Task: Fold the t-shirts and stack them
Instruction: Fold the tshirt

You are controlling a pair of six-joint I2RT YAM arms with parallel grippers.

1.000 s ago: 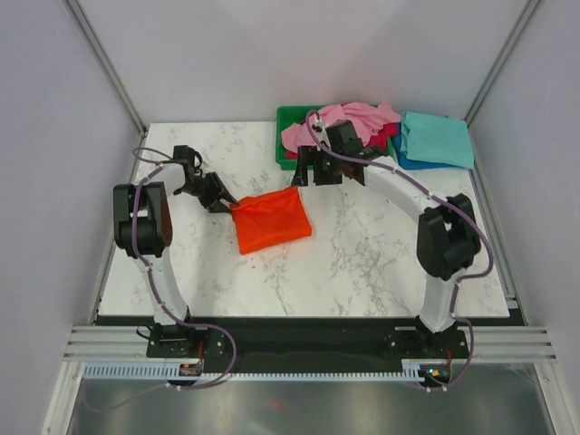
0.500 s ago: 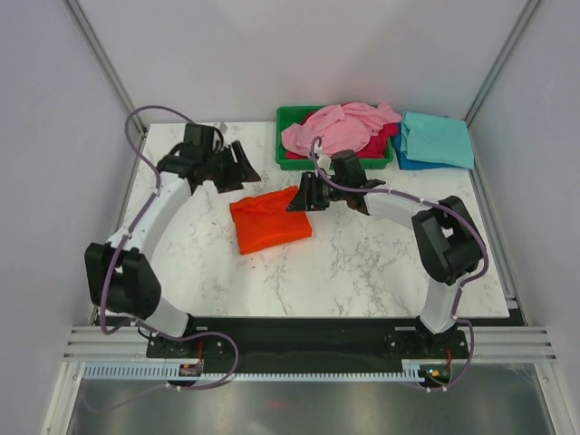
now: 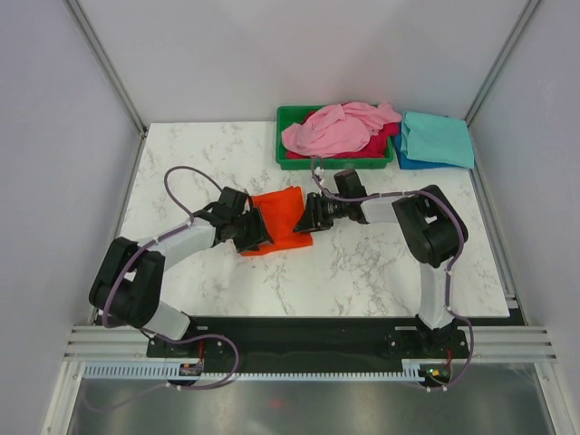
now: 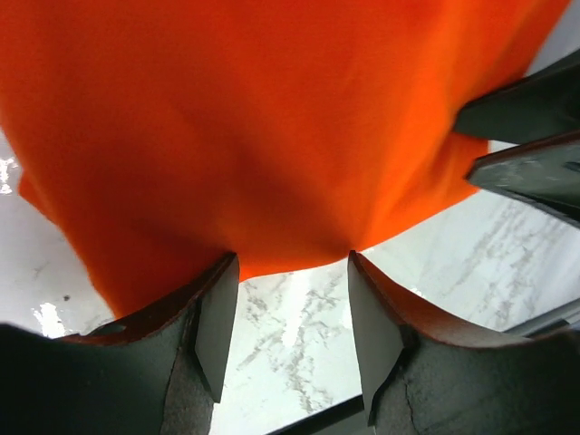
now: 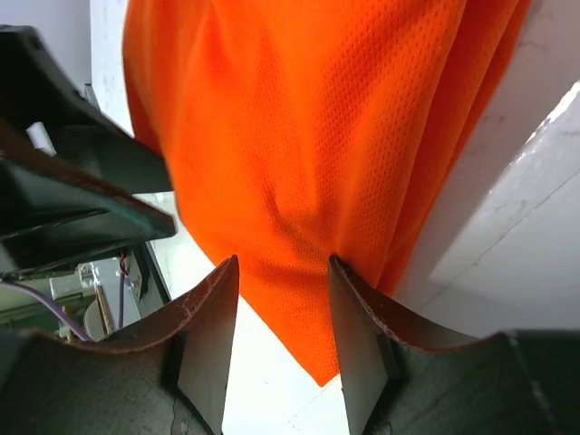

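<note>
Left gripper (image 4: 290, 272) low at left edge of orange t-shirt (image 3: 283, 210), jaws spread (hem just meets tips, nothing pinched). Shirt lies mid-table (image 3: 381, 263). Right gripper (image 5: 281, 267) at its right edge, jaws likewise apart. Far back: pink t-shirt (image 3: 333, 131) heaped on green tray (image 3: 288, 116), teal t-shirt (image 3: 437, 138) just right.

Spotted: orange shirt (image 3: 279, 214), pink shirt (image 3: 331, 132), teal shirt (image 3: 438, 138), green tray (image 3: 287, 118); table (image 3: 381, 272) is patterned like white marble, grey-veined.
</note>
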